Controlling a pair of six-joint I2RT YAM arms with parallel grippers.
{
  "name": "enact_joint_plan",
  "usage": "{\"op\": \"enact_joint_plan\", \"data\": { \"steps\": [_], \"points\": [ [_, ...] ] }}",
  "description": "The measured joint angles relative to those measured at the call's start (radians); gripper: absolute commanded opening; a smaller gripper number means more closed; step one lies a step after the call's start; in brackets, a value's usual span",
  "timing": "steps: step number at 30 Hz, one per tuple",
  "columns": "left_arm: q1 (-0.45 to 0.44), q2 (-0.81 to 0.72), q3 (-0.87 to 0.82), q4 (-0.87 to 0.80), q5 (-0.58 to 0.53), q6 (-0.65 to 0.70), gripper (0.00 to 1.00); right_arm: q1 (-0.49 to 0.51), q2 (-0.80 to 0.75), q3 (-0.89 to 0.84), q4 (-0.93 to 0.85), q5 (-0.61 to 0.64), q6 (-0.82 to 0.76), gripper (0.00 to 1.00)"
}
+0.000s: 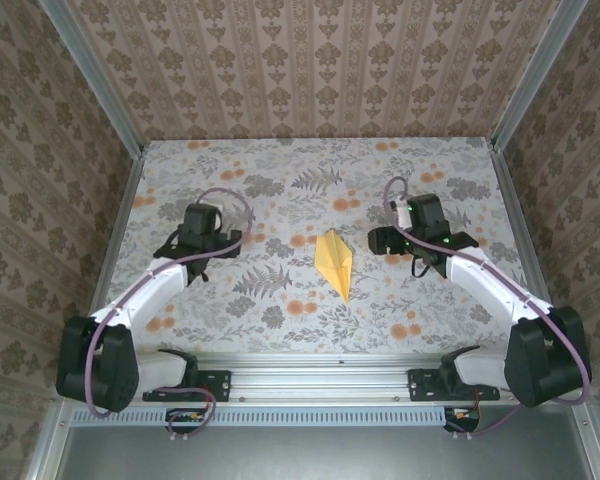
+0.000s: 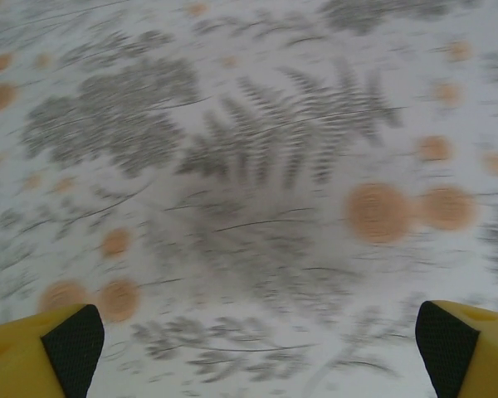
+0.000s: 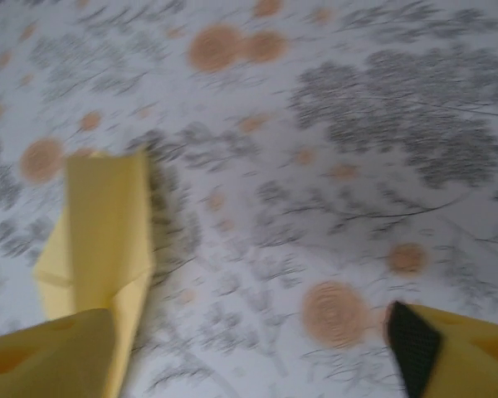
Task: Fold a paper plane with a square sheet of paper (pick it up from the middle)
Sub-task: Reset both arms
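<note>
Position of the paper plane: flat on the tabletop, near its middle and somewhat closer to the near edge than to the far edge. It lies between the two arms, nearer the right one. The tabletop carries a floral cloth printed with grey ferns and small orange flowers.

Orientation: the paper plane is a narrow kite shape of yellow-orange paper with a centre crease. Its long axis runs from the far edge toward the near edge, leaning slightly to the right at the near end. The long, sharp tip points at the near edge. The shorter, blunter end faces the far edge. The widest part sits closer to the far end.

Left claw: poised over the cloth to the left of the paper plane and well apart from it. In the left wrist view the left claw is spread wide, its fingers at the two lower corners of the view. Blurred fern print lies between them, and it grasps nothing.

Right claw: just to the right of the paper plane, at about the level of its far end; the top view shows a gap between them. In the right wrist view the right claw is also spread wide and grasps nothing. There the paper plane lies beside the finger on the view's left. That finger overlaps its lower part, and contact cannot be judged.
</note>
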Motion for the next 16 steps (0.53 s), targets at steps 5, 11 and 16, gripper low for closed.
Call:
{"op": "enact_joint_plan", "data": {
  "steps": [5,11,16],
  "points": [
    [0.127,0.032,-0.078,0.137,-0.022,0.025,1.0,-0.097,-0.023,-0.137,0.189,0.096,-0.016,1.0],
    [0.166,0.161,-0.096,0.344,0.01,0.071,1.0,-0.188,0.034,-0.235,0.466,0.146,-0.032,1.0],
    [0.217,0.219,-0.096,0.429,0.08,0.084,1.0,-0.238,0.129,-0.28,0.643,0.135,-0.043,1.0]
  ]
}}
